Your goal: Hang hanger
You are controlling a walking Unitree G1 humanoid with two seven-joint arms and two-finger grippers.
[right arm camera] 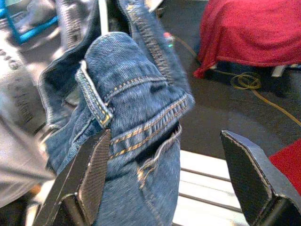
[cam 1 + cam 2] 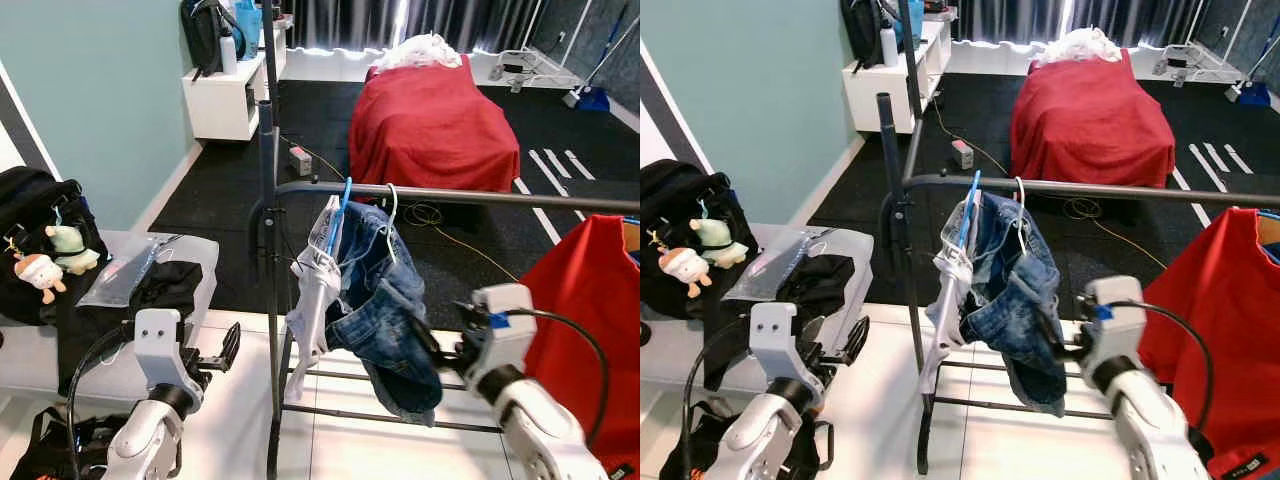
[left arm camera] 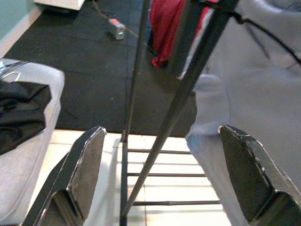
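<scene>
- The white hanger hooks over the dark rail of the clothes rack, carrying the blue jeans; most of its frame is buried in denim, so only the hook and a short stretch of wire can be made out
- Just beside it, a blue hanger holds a pale grey garment whose lower part hangs to the left of the jeans
- The right gripper sits close against the jeans with its jaws spread wide and nothing between them; one finger is in front of the denim
- The left gripper is low near the rack's upright post, jaws wide and holding nothing, facing the pale garment
- A red garment hangs further along the rail, cut off by the frame edge
- A grey cushioned surface carries a black cloth and a clear plastic bag
- A black backpack with small plush toys stands beside it, partly cropped
- Beyond the rack, a bed with a red cover stands on the black mat, and a yellow cable trails across the floor
</scene>
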